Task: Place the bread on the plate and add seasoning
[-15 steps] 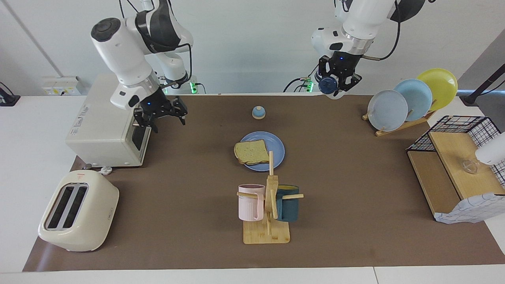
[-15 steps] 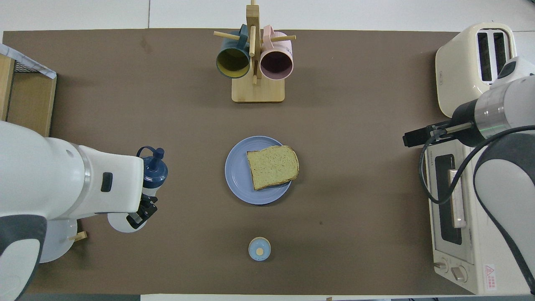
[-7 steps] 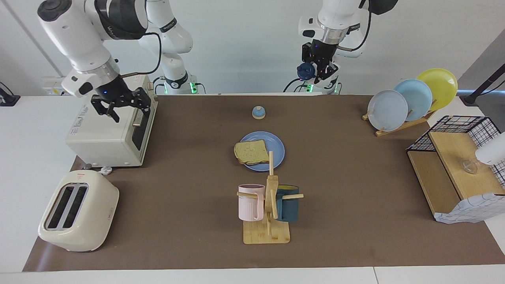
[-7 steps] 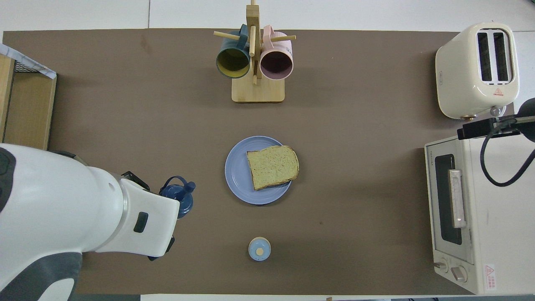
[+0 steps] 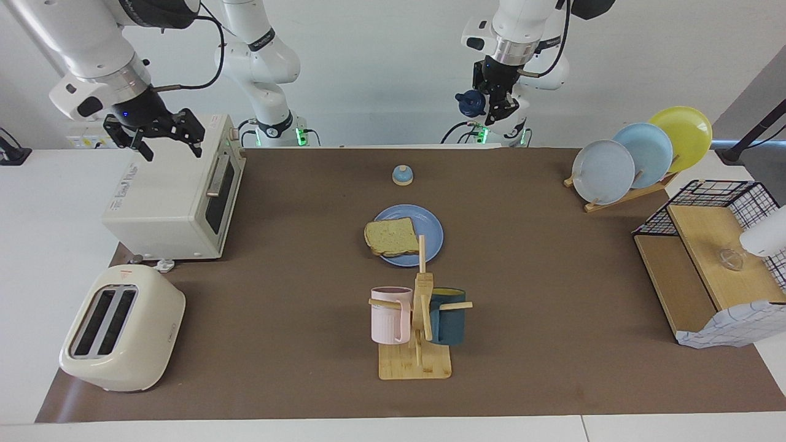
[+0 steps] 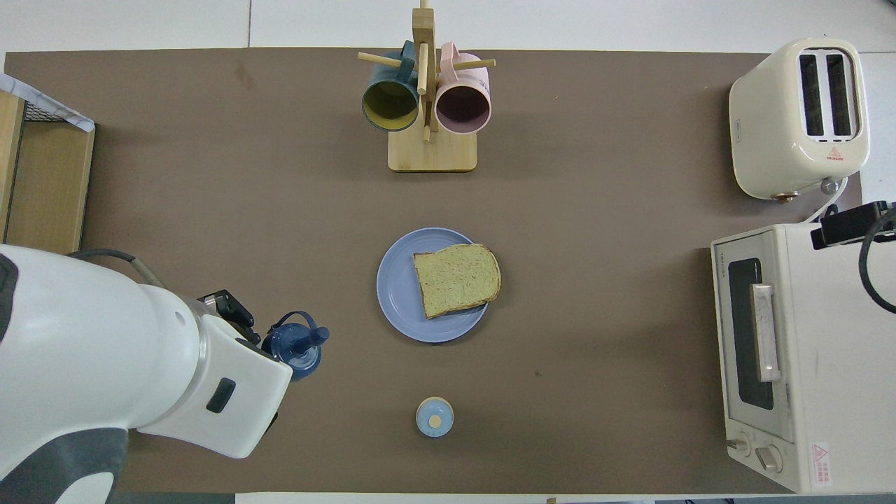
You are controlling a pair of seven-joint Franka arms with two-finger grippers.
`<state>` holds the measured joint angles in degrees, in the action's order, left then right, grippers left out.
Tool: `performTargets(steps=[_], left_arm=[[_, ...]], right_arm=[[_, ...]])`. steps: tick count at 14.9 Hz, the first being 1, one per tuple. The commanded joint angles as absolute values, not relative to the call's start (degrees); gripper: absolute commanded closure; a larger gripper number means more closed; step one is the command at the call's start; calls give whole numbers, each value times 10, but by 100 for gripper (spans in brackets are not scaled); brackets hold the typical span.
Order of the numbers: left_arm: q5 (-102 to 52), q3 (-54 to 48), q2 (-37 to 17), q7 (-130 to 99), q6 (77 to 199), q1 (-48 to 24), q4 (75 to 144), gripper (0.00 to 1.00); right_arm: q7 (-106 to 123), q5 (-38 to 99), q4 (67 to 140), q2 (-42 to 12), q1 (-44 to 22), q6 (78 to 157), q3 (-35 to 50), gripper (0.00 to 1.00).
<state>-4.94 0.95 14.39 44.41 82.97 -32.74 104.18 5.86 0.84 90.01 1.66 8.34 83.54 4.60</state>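
The blue plate (image 5: 424,236) is found at the centre of both frames on the brown table mat (image 5: 295,294). The bread slice (image 5: 391,236) is seen lying flat on it, overhanging the rim toward the right arm's end of the table, its rounded crust edge pointing that way. Bare mat is observed all round the plate. The nearest objects are the small blue-topped bell (image 5: 402,175), above the plate in the facing frame, and the wooden mug rack (image 5: 417,331) with a pink mug (image 5: 390,314) and a dark teal mug (image 5: 448,316), below it there.

The seasoning bottle (image 5: 470,103) is held in the air at the upper centre of the facing frame, clamped in the left gripper (image 5: 496,98). Its long axis is tipped close to level, with the navy cap pointing toward the frame's left. In the overhead frame the cap appears at lower left, clear of the plate.

The right gripper (image 5: 156,132) is seen at upper left of the facing frame, above the toaster oven (image 5: 166,196), fingers spread apart and empty. A cream toaster (image 5: 120,328) occupies the lower left corner there.
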Motion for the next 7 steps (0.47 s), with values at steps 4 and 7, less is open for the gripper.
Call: performTargets(steps=[4,7], left_arm=[[-52,19,164,511,822,-328,1047,56],[-52,19,164,515,823,-327,1047,55]], right_arm=[[38,-4,878,4,18,830,-10,0],[36,-4,898,25,12,830,-10,0]])
